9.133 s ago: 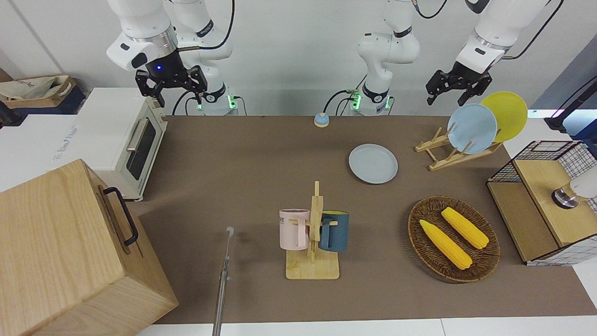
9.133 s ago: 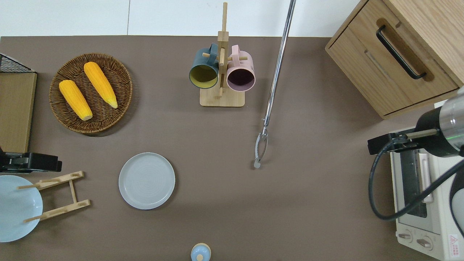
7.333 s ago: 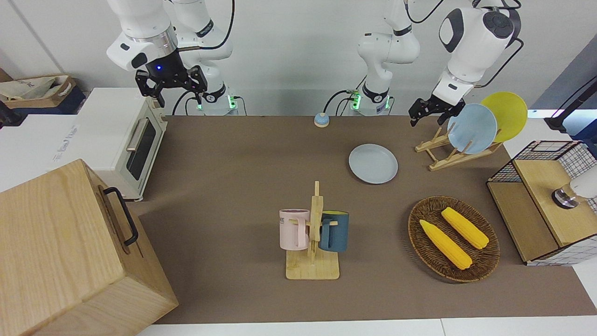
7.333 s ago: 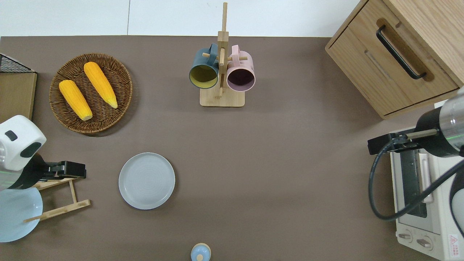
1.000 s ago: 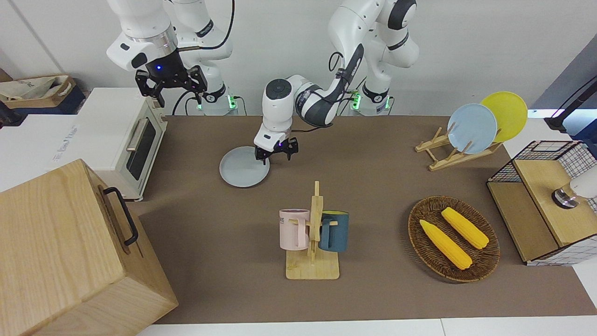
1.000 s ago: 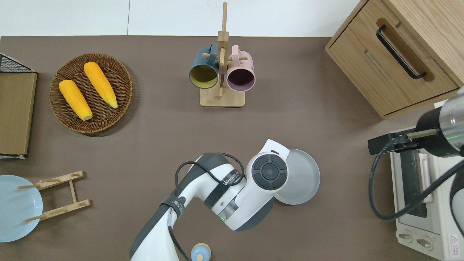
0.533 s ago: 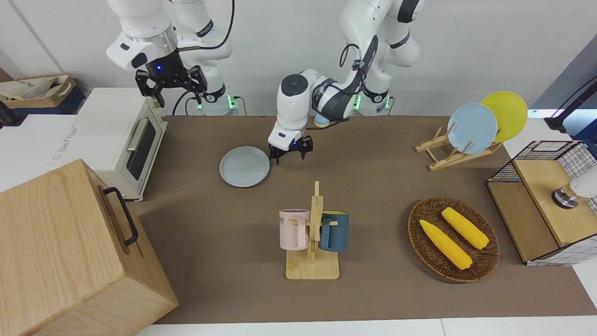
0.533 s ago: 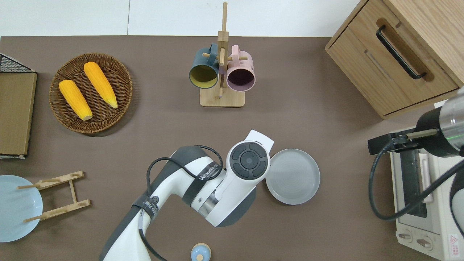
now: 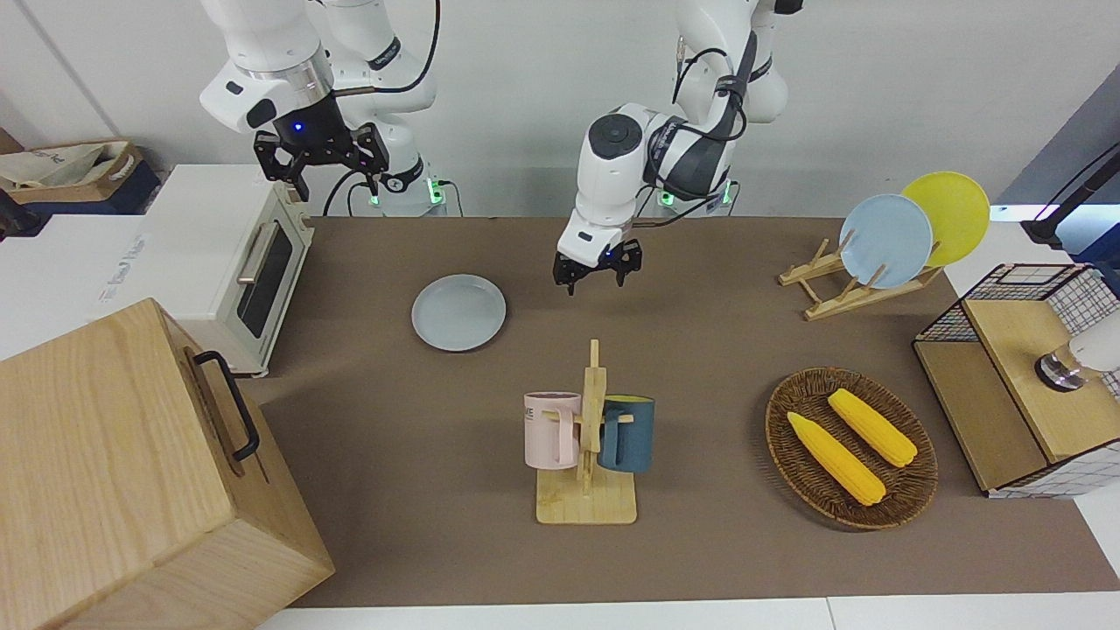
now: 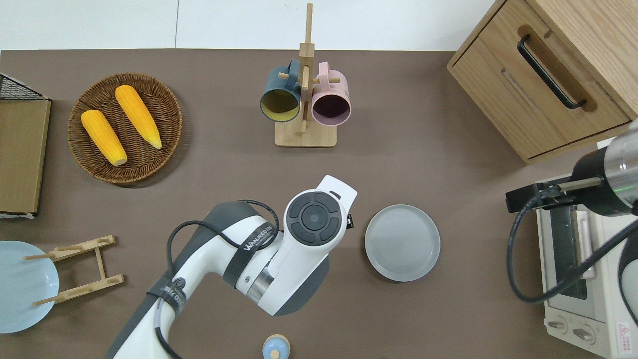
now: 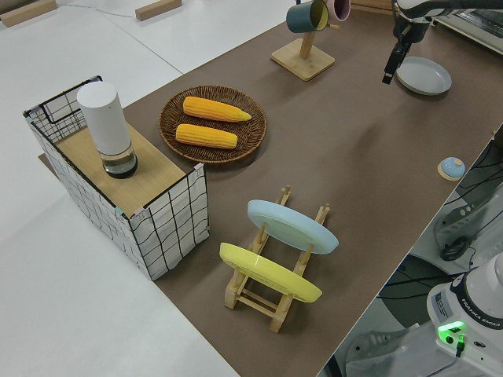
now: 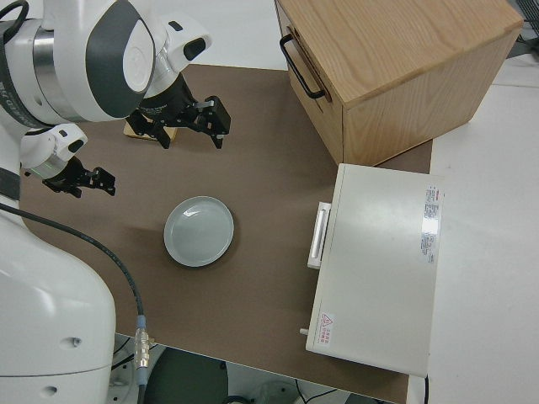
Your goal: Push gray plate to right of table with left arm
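I see my left gripper (image 9: pixel 596 272), black and stubby, with its two fingers apart and nothing between them, hanging over bare matte brown table (image 9: pixel 744 542) just beside the gray plate (image 9: pixel 458 312), not touching it. The plate is round, shallow and glossy, lying flat toward the right arm's end, near the cream toaster oven (image 9: pixel 229 260) and nearer to the robots than the wooden mug stand (image 9: pixel 588 472). The right arm is parked.

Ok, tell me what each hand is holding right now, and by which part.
Nothing is held. The left hand is empty, clear of the gray plate, which lies flat on the table. The right arm is parked, its hand open and empty.
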You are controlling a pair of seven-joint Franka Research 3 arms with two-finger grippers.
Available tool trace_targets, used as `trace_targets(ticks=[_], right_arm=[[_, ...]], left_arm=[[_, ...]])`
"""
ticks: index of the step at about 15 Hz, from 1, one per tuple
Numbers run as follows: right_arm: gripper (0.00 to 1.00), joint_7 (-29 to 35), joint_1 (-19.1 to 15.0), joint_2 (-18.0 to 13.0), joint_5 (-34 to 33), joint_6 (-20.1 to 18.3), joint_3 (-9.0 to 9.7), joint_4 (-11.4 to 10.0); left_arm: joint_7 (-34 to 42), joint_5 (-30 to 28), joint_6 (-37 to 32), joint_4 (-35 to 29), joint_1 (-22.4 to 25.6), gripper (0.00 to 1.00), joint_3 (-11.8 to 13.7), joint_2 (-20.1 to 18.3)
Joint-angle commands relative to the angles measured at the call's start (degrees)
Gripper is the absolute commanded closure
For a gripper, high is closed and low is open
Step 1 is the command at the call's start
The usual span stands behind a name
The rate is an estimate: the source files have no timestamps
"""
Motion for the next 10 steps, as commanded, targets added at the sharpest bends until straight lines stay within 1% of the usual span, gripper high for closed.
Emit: trace_targets(ticks=[1, 5, 6, 7, 8, 10], right_arm=[[0.017, -0.1, -0.6, -0.4, 0.5, -0.7, 0.32, 0.0], [0.017, -0.1, -0.6, -0.4, 0.5, -0.7, 0.32, 0.0], [0.017, -0.1, -0.6, -0.4, 0.5, -0.7, 0.23, 0.1], [0.017, -0.1, -0.6, -0.4, 0.5, -0.7, 0.32, 0.0], [0.017, -0.1, -0.6, -0.4, 0.5, -0.7, 0.32, 0.1], [0.017, -0.1, -0.6, -0.4, 0.5, -0.7, 0.23, 0.0]], left_arm=[[6.6, -1.6, -4.0, -2.5, 4.5, 0.01, 0.0, -5.8], [15.4, -1.6, -9.8, -0.8, 10.8, 0.01, 0.2, -9.2], [18.2, -1.6, -11.9, 0.3, 13.8, 0.01, 0.3, -9.7], [20.6, -1.6, -13.2, 1.1, 15.7, 0.01, 0.3, -9.9], [22.4, -1.5, -14.1, 1.6, 17.2, 0.01, 0.3, -10.3], [23.0, -1.2, -14.5, 1.8, 19.4, 0.01, 0.4, -11.6]])
